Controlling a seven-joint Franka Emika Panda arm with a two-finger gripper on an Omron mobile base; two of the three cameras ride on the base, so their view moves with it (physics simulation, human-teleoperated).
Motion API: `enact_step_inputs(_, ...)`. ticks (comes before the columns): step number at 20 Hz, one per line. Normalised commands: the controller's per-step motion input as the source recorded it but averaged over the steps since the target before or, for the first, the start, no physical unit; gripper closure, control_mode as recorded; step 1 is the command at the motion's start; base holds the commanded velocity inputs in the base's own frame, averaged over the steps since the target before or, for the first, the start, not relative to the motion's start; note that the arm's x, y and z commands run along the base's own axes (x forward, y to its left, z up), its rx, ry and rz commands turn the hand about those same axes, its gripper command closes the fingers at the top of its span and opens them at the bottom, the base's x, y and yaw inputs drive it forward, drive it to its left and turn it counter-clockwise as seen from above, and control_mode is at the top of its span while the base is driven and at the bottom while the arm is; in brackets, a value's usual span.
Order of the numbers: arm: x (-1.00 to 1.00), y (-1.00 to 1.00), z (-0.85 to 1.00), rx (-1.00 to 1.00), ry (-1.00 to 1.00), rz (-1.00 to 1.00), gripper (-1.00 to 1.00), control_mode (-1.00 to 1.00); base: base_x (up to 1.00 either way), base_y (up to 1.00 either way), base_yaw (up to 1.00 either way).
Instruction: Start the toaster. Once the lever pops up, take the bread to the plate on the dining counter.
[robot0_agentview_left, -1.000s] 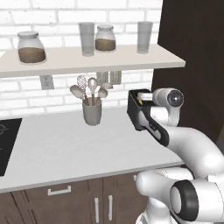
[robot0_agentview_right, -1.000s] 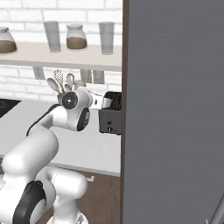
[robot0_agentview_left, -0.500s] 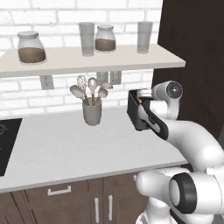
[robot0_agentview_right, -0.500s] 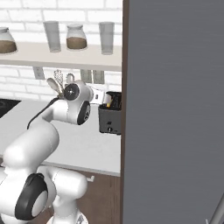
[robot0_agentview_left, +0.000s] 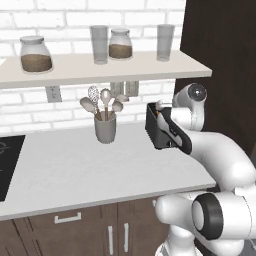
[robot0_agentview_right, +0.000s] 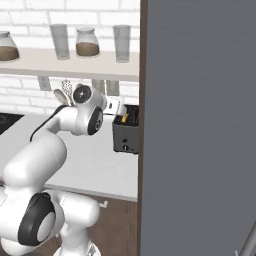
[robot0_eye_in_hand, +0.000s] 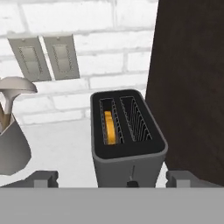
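The dark grey toaster (robot0_eye_in_hand: 127, 151) stands on the pale worktop against the brick wall, also seen as toaster (robot0_agentview_left: 159, 131) and toaster (robot0_agentview_right: 126, 134). The bread (robot0_eye_in_hand: 110, 127) sits deep in its left slot, showing as a golden edge (robot0_agentview_right: 125, 118); the right slot is bare. My gripper (robot0_eye_in_hand: 113, 179) hovers just above and in front of the toaster, open wide, with one of its fingertips (robot0_eye_in_hand: 46, 176) on each side of the front face and nothing between them. A small dark lever tab shows low on that face. The plate and the dining counter are out of view.
A grey utensil cup (robot0_agentview_left: 105, 128) with spoons stands left of the toaster. A tall dark cabinet (robot0_eye_in_hand: 192, 87) rises close on the toaster's right. Above hangs a shelf (robot0_agentview_left: 100, 67) with jars and glasses. A black cooktop (robot0_agentview_left: 5, 162) lies at the far left.
The jaws have gone from shut to wide open. The arm has risen a little away from the toaster's front.
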Motion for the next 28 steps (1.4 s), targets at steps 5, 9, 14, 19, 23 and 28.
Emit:
enact_step_inputs(5,0.04,0.0,0.0,0.0,0.02,0.02,-1.0,-1.0,0.0,0.0,0.0)
enact_step_inputs(9,0.1,0.0,-0.08,0.0,0.0,0.05,-1.0,-1.0,0.0,0.0,0.0)
enact_step_inputs(14,0.15,0.0,-0.16,0.0,0.0,0.08,-1.0,-1.0,0.0,0.0,0.0)
enact_step_inputs(19,0.17,0.0,-0.06,0.0,0.0,0.07,-1.0,-1.0,0.0,0.0,0.0)
enact_step_inputs(23,0.2,0.0,-0.01,0.0,0.0,0.03,-1.0,-1.0,0.0,0.0,0.0)
enact_step_inputs(28,0.14,0.0,-0.06,0.0,0.01,0.0,-1.0,-1.0,0.0,0.0,0.0)
